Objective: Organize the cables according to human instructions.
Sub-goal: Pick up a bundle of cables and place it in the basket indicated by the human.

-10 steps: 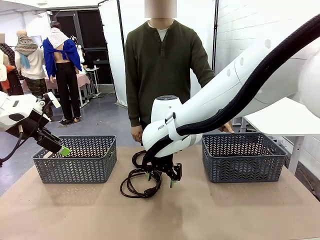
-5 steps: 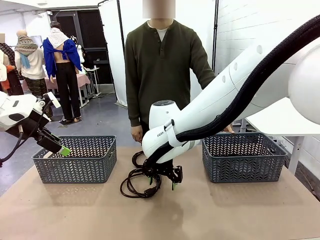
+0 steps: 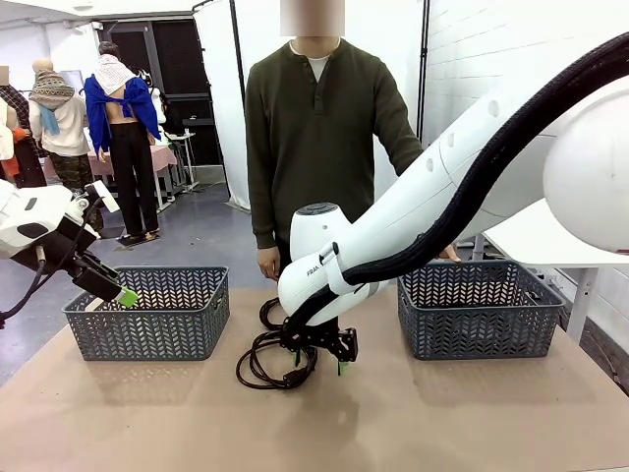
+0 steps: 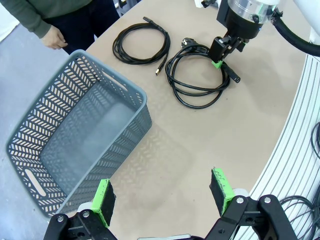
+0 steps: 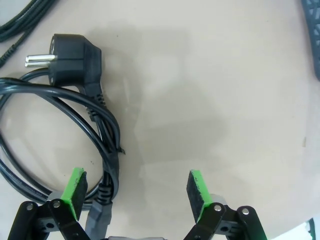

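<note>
1. The left gripper (image 4: 162, 194) hangs in the air at the far left, above the outer end of the left basket. Its green-padded fingers (image 4: 104, 202) are spread wide with nothing between them.
2. The left basket (image 3: 147, 315), grey plastic with herringbone openings, stands on the brown tabletop (image 3: 442, 413).
3. The thinner cable (image 4: 135, 42), a neat round coil with a small straight plug, lies on the tabletop between the baskets, on the person's side.
4. The power cord (image 3: 263, 369), a looser black coil with a two-pin mains plug (image 5: 75, 50), lies just beside that coil, nearer the robot.
5. The right gripper (image 5: 136, 192) is lowered to the right edge of the power cord. Its fingers (image 5: 197, 192) stand spread apart, with a bundle of strands and a moulded connector between them, just beside one pad and not pinched.
6. The person, in a dark green top, stands behind the tabletop's far edge, one hand (image 3: 268, 264) hanging beside the coils.
7. The right basket (image 3: 479, 310), matching the left one, stands on the right of the tabletop, well apart from both cables.
</note>
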